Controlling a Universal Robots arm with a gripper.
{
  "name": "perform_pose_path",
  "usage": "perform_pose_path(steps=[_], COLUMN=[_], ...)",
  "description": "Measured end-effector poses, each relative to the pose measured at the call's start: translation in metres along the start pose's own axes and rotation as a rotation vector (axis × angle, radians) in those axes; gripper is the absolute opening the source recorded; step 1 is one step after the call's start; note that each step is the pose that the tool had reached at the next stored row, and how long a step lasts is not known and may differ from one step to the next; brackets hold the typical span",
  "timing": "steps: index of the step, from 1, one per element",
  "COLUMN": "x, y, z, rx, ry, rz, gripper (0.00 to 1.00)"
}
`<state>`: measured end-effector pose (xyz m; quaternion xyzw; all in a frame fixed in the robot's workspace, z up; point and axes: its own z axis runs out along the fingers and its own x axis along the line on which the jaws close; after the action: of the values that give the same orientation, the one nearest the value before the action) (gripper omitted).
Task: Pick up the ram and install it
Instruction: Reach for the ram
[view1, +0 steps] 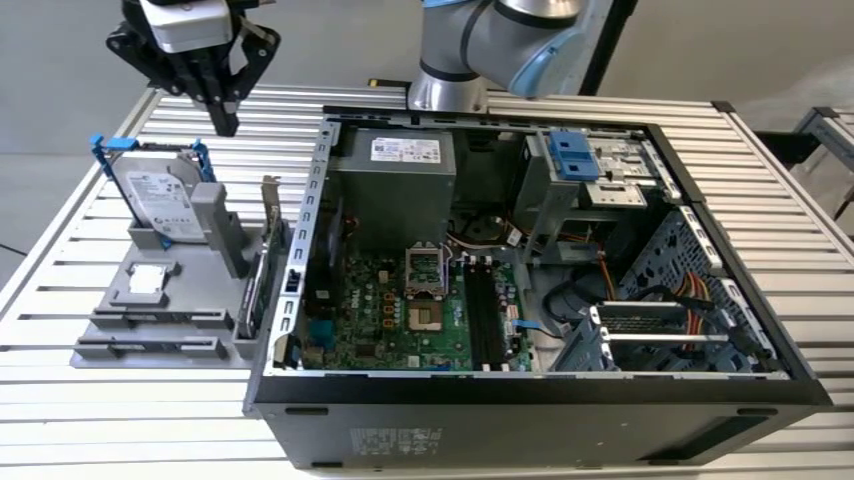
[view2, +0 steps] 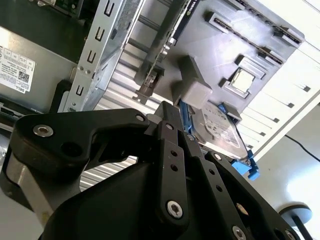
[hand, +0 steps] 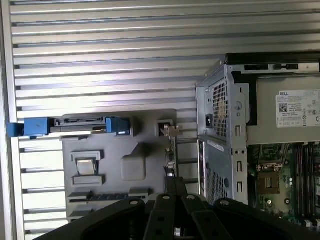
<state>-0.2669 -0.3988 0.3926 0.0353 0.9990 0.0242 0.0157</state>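
**Empty End Effector Poised Above Parts Fixture, RAM Unpicked**

The arm's end effector (view1: 224, 122), closed on nothing, hangs over the parts fixture beside the upright hard drive (view1: 160, 200). What appears to be the ram (view1: 158, 318) sits edge-up in a slot of the grey fixture (view1: 120, 357). It lies with its long axis running across the exterior view, beside the open computer case (view1: 534, 392).
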Motion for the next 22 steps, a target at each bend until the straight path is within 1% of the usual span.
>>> perform_pose_path(steps=[22], x=[0.0162], y=[-0.0011], z=[-0.0005], rx=[0.0], ry=[-0.0001], rz=[0.0], gripper=[0.0])
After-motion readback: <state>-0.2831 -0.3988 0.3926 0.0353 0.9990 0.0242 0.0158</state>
